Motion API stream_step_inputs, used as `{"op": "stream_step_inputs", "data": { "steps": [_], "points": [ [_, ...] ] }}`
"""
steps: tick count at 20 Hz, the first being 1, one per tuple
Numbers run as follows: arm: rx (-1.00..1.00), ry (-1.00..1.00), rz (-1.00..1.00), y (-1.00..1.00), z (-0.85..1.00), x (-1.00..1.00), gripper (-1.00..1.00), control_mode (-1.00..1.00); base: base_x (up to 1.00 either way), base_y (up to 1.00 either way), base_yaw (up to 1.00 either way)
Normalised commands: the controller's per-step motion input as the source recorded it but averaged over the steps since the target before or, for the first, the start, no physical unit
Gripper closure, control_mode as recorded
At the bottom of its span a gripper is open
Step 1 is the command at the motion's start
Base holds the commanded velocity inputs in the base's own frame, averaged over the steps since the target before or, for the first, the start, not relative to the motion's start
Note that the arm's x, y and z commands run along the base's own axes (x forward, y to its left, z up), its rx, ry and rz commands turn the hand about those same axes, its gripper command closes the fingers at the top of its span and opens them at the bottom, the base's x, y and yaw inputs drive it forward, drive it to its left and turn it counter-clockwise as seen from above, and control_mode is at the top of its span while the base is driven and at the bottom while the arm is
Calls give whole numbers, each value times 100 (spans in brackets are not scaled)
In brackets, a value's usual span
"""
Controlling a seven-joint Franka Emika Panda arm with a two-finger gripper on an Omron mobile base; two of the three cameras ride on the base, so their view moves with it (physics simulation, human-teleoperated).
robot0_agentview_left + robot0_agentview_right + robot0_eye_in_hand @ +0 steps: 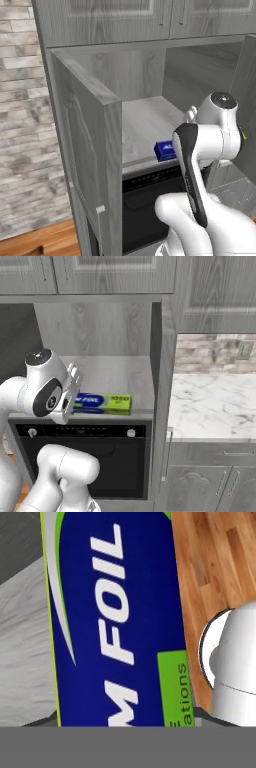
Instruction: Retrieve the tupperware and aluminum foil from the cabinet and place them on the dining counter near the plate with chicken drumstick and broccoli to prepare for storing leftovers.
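**Foil box held along the front edge of the open cabinet shelf, robot hand close over it**

The aluminum foil [102, 403] is held in the gripper at the front edge of the grey wood shelf [115, 376] of an open cabinet, directly above a black built-in oven [90, 456]. Its long axis runs along the shelf's front edge, side to side across the cabinet opening. In the right base view its green end points right, toward the cabinet's side wall, and its blue lettered part runs left until the robot's wrist covers it.

The left base view shows just one short blue end of the box [165, 150] at the shelf's front lip, the rest hidden behind the white arm. This view also shows the opened cabinet door [87, 150] swung out on the left, and a brick wall [22, 125] beyond it.

The right base view adds a white marble counter [210, 406] to the right of the cabinet, with a tiled backsplash behind it.

The hand view looks from very close onto the box's printed face [115, 617]: white letters reading "FOIL" on blue, a green panel, and the long axis running up and down the frame. Wooden floor [210, 562] shows past one long side of the box, grey shelf past the other.

The gripper's fingertips are visible at the box, and the pincer is grasping the box.
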Motion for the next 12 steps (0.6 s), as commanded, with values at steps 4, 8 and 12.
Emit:
{"op": "stream_step_inputs", "data": {
  "steps": [4, 8, 12],
  "points": [
    [0, 20, 0, 15, 46, -60, 100, -100, 0, 0, 0],
    [0, 0, 0, 0, 0, 0, 100, 100, -97, 6, 0],
    [0, 0, 0, 0, 0, 0, 100, 100, -100, 0, -6]
  ]
}}
